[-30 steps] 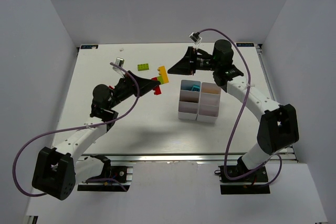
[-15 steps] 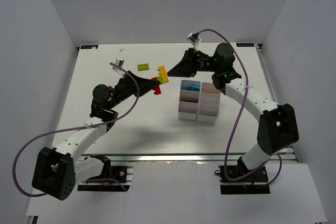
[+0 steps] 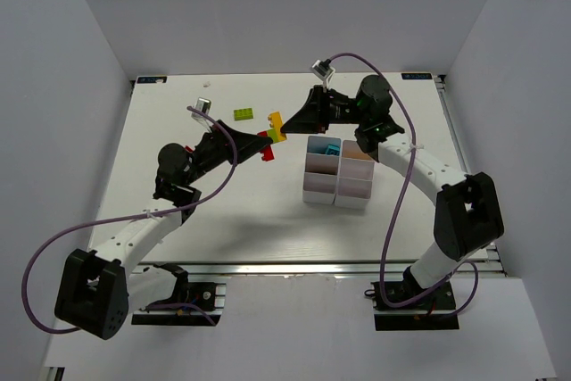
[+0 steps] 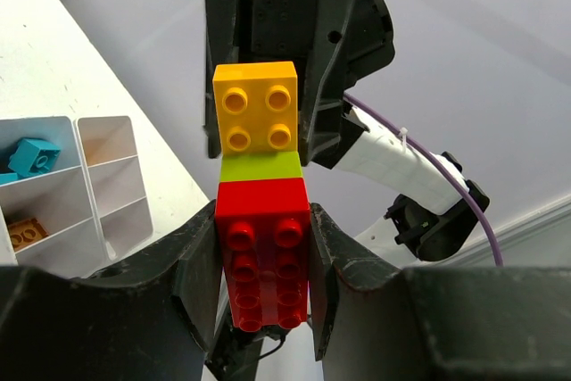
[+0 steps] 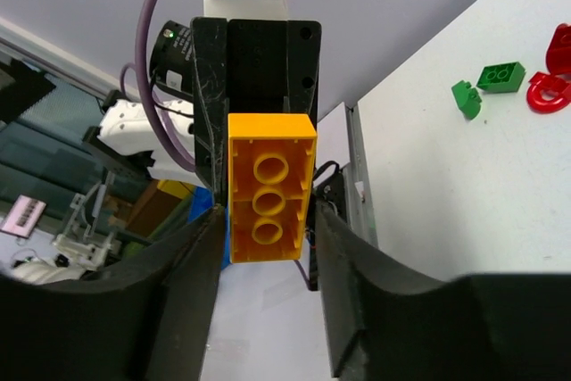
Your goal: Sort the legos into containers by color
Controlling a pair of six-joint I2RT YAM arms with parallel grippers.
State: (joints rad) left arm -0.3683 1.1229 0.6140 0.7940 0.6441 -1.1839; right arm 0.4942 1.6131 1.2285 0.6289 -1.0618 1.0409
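My left gripper (image 3: 265,137) is shut on a red brick (image 4: 263,256) that carries a lime green brick (image 4: 260,166) and a yellow brick (image 4: 256,109) stacked on its far end. It holds the stack (image 3: 275,128) above the table, left of the containers (image 3: 337,186). My right gripper (image 3: 285,128) is open, with its fingers on either side of the yellow brick (image 5: 270,186) and gaps showing. A cyan brick (image 3: 332,148) lies in a far bin, and an orange brick (image 4: 22,232) lies in another.
A lime green brick (image 3: 243,114) lies on the table at the back. The right wrist view shows green bricks (image 5: 489,78) and red pieces (image 5: 546,94) on the table.
My right gripper has moved a little, and its fingers straddle the yellow end of the stack. My left gripper has held still with the stack.
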